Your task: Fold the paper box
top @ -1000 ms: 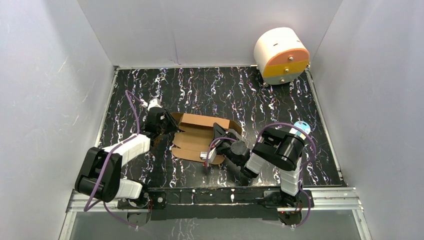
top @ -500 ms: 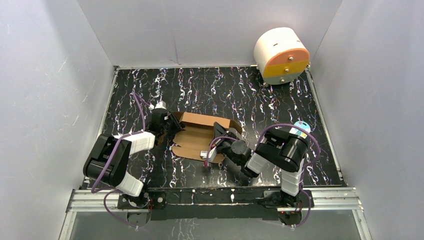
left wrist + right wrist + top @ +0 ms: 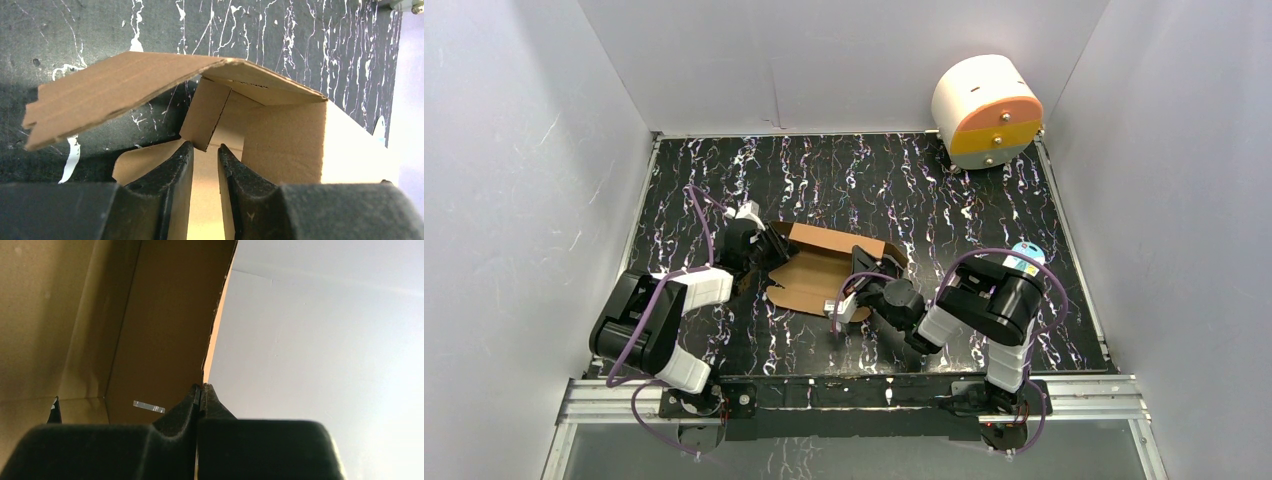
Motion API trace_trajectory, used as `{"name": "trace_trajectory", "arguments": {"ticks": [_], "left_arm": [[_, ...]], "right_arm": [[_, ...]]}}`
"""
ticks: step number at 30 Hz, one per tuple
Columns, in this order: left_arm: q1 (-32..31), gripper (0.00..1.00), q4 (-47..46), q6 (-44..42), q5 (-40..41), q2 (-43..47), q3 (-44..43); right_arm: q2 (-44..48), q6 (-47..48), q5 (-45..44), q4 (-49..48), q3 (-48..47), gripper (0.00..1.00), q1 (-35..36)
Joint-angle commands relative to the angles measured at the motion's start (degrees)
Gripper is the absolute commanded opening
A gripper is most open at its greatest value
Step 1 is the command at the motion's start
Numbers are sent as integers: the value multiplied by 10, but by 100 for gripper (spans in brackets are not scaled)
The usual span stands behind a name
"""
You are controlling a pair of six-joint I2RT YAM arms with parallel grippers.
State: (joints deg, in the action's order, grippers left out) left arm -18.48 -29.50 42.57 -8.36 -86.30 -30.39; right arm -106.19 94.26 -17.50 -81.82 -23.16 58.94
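Looking down from above, we see the black, white-veined table filling the floor of the white-walled booth. The paper box, plain brown corrugated cardboard and only half raised, lies left of centre between the two arms. Its long axis runs across the table from the left arm to the right arm, with the right end a little nearer the bases, and its open hollow faces up. The white cylinder with an orange-and-yellow face sits well apart in the far right corner.

The right gripper is pinched fully closed on the thin upper edge of the box's far long wall. We judge this grip is there to keep that wall upright and the carton from sliding while the left end is worked.

The left gripper is at the box's left end, its jaws only a narrow slit apart. Nothing is clamped that we can make out.

A large end flap slants over it like a roof, and the corner of a small inner tab hangs just above the fingertips — probably the next piece to be tucked.
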Motion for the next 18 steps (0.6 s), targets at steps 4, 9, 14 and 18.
{"name": "trace_trajectory", "arguments": {"ticks": [4, 9, 14, 18], "left_arm": [[-2, 23, -56, -27, -27, -7, 5], [-1, 23, -68, -26, -47, -13, 6], [-1, 23, -54, -40, -17, 21, 27], [0, 22, -21, -61, 8, 54, 37]], "right_arm": [[4, -21, 4, 30, -20, 0, -1], [3, -22, 2, 28, -19, 0, -4], [14, -27, 4, 33, -15, 0, -7], [14, -29, 4, 34, -15, 0, -9]]}}
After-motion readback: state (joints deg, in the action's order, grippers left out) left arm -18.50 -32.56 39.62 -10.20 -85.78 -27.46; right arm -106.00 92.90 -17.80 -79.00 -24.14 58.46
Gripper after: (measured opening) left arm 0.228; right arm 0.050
